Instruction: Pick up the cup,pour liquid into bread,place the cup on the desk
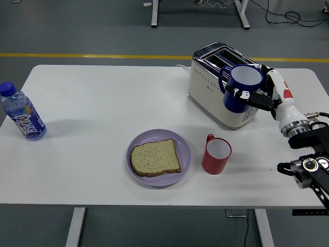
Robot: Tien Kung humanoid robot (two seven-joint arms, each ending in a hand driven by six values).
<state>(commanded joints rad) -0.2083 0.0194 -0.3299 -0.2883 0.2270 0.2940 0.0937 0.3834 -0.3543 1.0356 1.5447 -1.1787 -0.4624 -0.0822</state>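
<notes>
My right hand (253,91) is shut on a blue cup (240,87) with a white inside. It holds the cup upright in the air in front of the toaster (218,91), at the right of the table. A slice of bread (154,157) lies on a purple plate (182,162) near the table's front middle, well to the lower left of the cup. A red cup (216,154) stands just right of the plate. My left arm is out of view.
A water bottle (21,112) with a blue cap stands at the table's left edge. A metal toast rack, seen earlier at the right edge, is now behind my right arm (303,149). The white table (103,103) ends near the picture's bottom.
</notes>
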